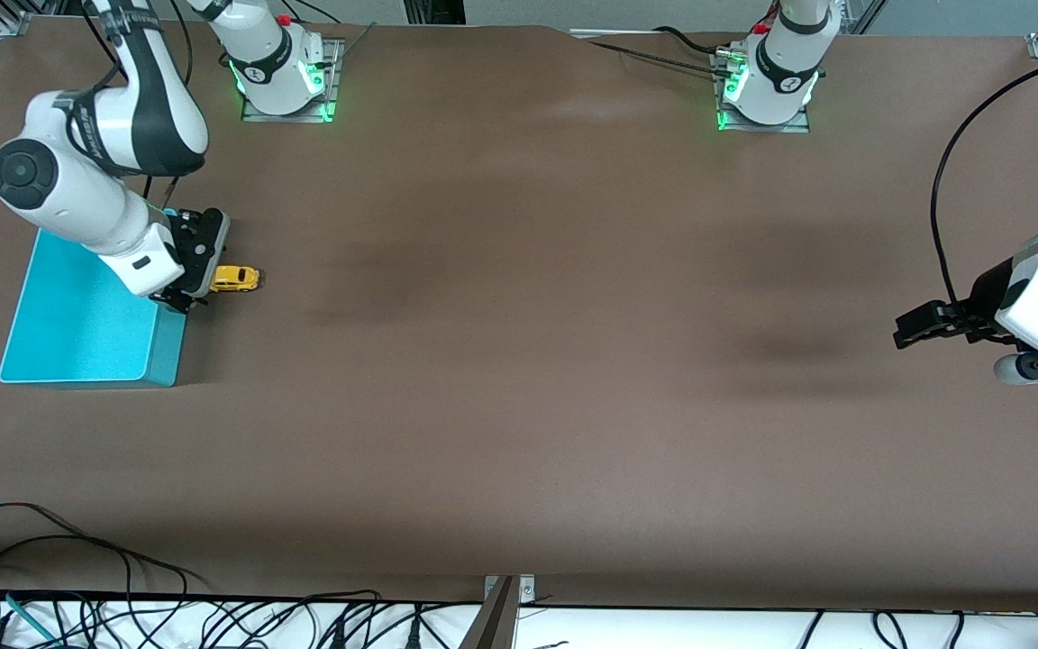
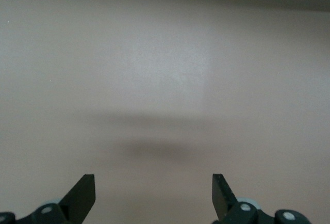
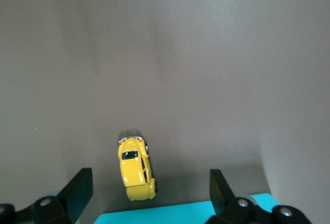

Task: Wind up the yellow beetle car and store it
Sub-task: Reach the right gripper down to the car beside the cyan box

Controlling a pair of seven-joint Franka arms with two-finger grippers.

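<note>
At the right arm's end of the table (image 1: 519, 379), we saw the yellow beetle car (image 1: 235, 278) standing on its wheels on the brown surface, just beside the wall of a turquoise tray (image 1: 77, 333). The front view showed the right hand (image 1: 190, 270) hanging over the tray's edge next to the car; only the right wrist view showed the car (image 3: 136, 170) lying between the two spread fingers (image 3: 77, 190), untouched, with the tray's rim (image 3: 180, 214) at its tail. We saw nothing lying in the part of the tray that was not hidden by the arm.

The left hand (image 1: 911, 329) waited over the left arm's end of the table, fingers apart. Its own wrist view showed those fingers (image 2: 82, 193) wide apart over bare brown surface, a detail the front view gave poorly.

Between the two arms the table stretched open, with loose cables (image 1: 122, 613) along the edge nearest the front camera.
</note>
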